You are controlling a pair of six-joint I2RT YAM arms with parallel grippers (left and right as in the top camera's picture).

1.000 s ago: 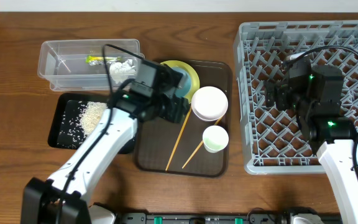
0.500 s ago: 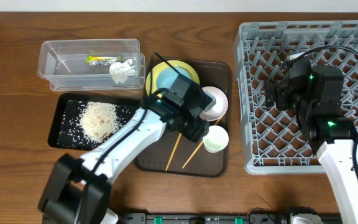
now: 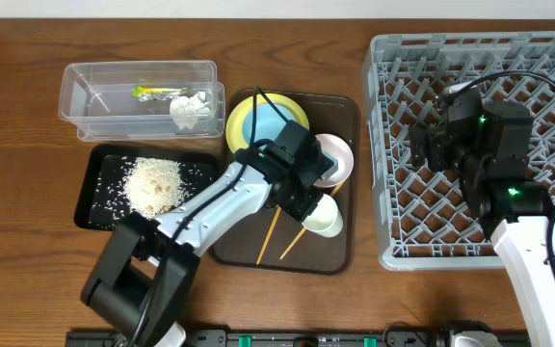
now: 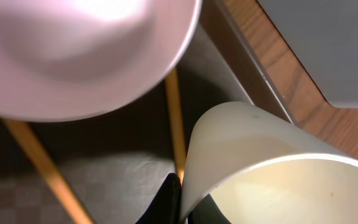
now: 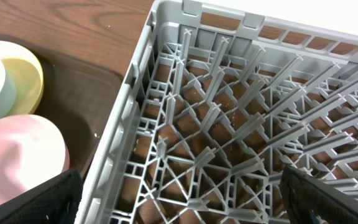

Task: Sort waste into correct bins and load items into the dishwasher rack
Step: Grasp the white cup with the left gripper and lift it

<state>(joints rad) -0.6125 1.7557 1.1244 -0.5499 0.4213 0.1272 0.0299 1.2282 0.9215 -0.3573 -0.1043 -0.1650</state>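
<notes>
My left gripper (image 3: 308, 200) is shut on the rim of the small pale cup (image 3: 325, 218), which is tipped over on the brown serving tray (image 3: 345, 108). In the left wrist view one black finger sits inside the cup (image 4: 272, 168) and one outside, the gripper (image 4: 185, 206) pinching its wall. A white-pink bowl (image 3: 333, 159) lies just behind, seen close as the bowl (image 4: 79, 56). One chopstick lies under the cup, another to its left. The light-blue bowl (image 3: 256, 123) rests on the yellow plate (image 3: 237, 114). My right gripper (image 5: 179, 205) hangs open over the grey dishwasher rack (image 3: 547, 58), nothing between its fingers.
The clear tub (image 3: 94, 82) at the back left holds the snack wrapper (image 3: 157, 93) and the tissue (image 3: 191, 108). The black tray (image 3: 99, 207) in front of it holds a heap of rice (image 3: 152, 183). The rack's near wall (image 5: 114, 155) stands right beside the serving tray.
My left gripper has swung from the plate across to the cup and shut on its rim, and the cup now leans over. The right arm has stayed still.
</notes>
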